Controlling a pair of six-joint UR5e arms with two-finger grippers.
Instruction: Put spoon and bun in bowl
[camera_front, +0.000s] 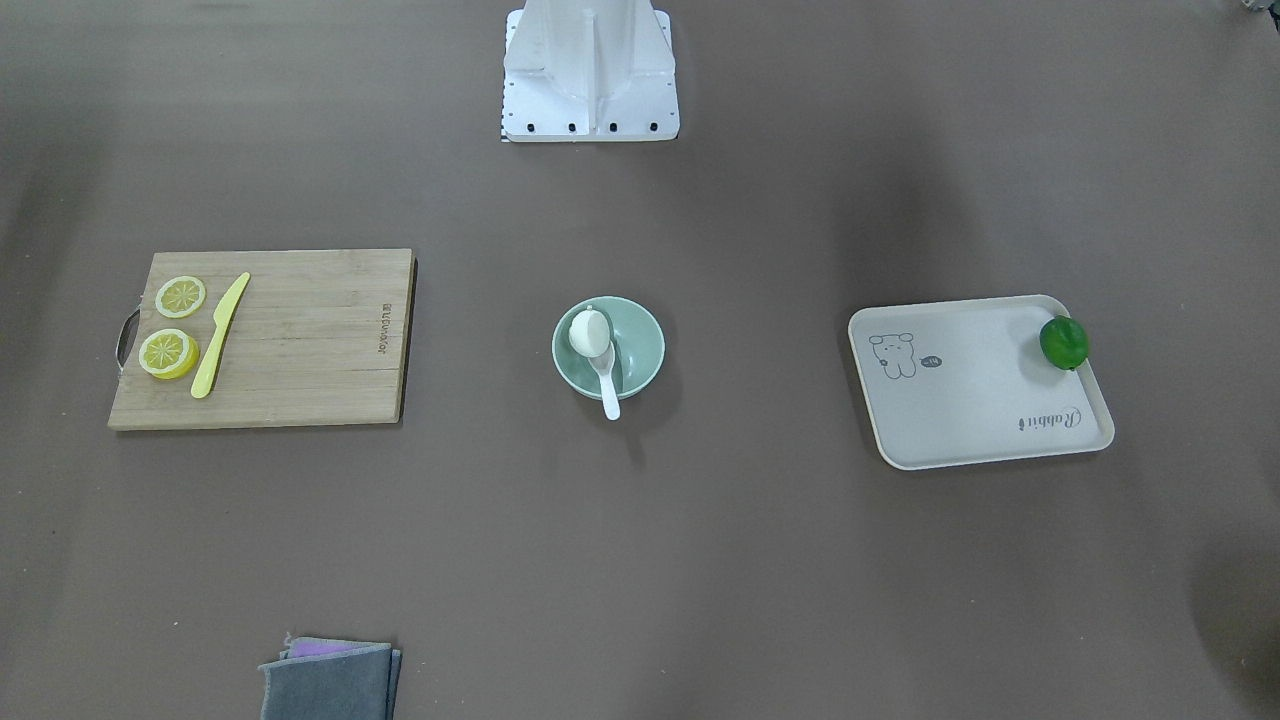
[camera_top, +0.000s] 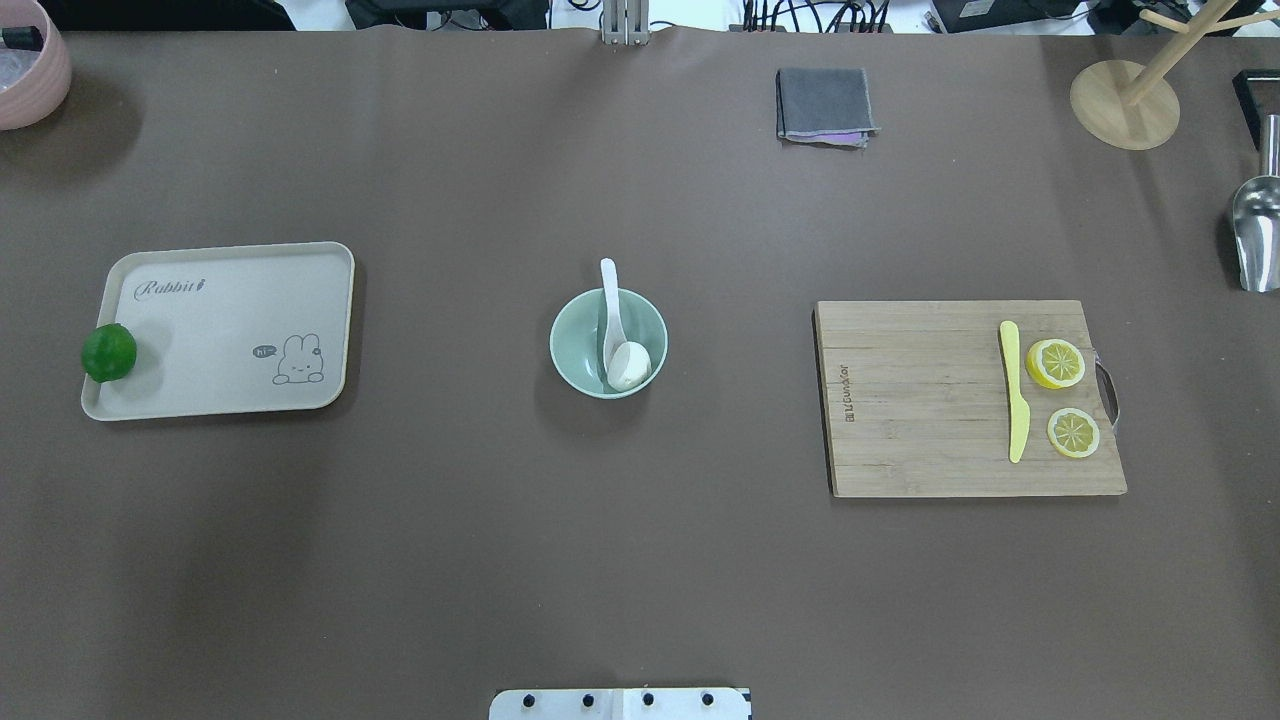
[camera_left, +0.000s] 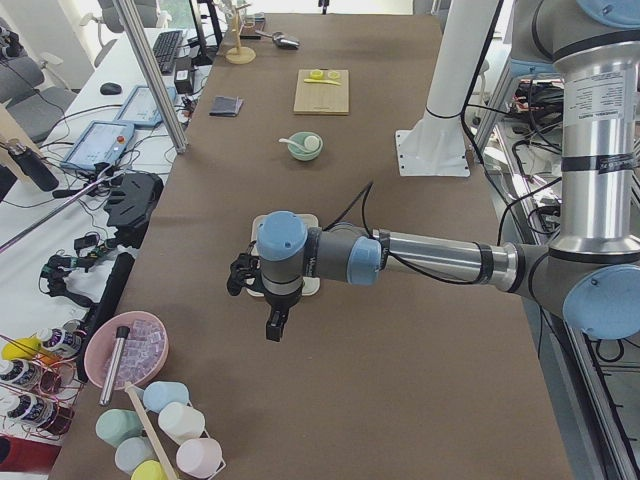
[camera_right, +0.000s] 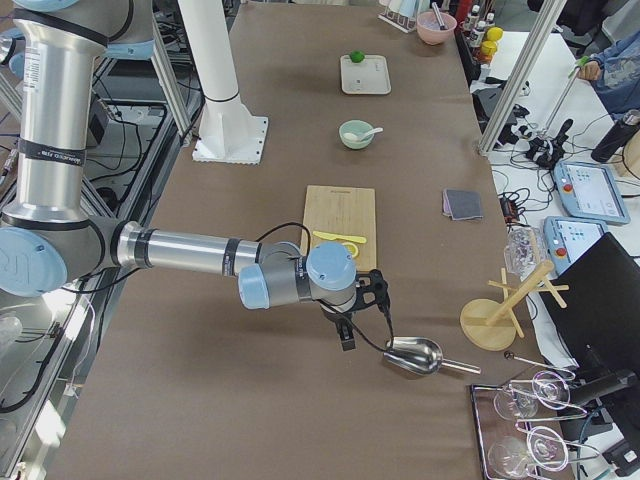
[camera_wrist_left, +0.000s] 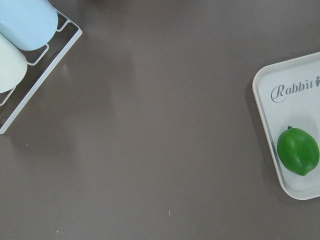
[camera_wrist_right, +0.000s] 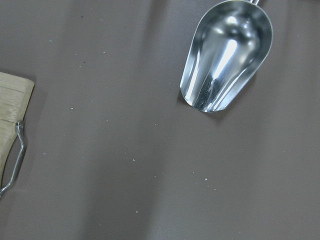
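While the bun (camera_top: 630, 365) and spoon (camera_top: 610, 320) lie in the bowl (camera_top: 562, 345) midway along the table (camera_top: 640, 560), the left gripper (camera_left: 273, 326) and right gripper (camera_right: 346, 338) hang near opposite end edges. Whether either is open or closed cannot be told.

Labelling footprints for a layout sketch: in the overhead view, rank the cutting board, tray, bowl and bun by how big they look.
1. cutting board, largest
2. tray, somewhat smaller
3. bowl
4. bun, smallest, inside the bowl
All lie mid-table, so nearness hardly skews this.
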